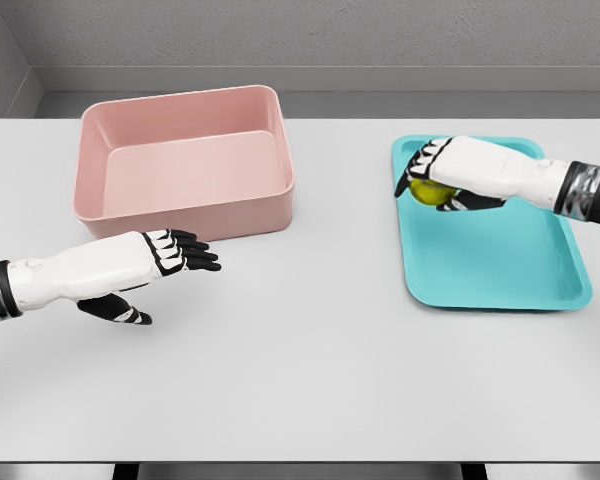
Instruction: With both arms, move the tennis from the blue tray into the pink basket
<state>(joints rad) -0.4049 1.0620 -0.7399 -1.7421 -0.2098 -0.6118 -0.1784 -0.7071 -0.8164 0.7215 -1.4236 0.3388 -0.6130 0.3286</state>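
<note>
Tennis ball (429,192): grasped by right hand (442,176) at the far-left corner of blue tray (500,262). Left hand (160,262): fingers extended, nothing held, positioned just before pink basket (185,165).

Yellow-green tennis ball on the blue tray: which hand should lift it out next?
Right. The right hand is already over the blue tray with its fingers curled around the yellow-green tennis ball. The left hand hangs open in front of the pink basket, far from the ball, better placed to receive it.
</note>
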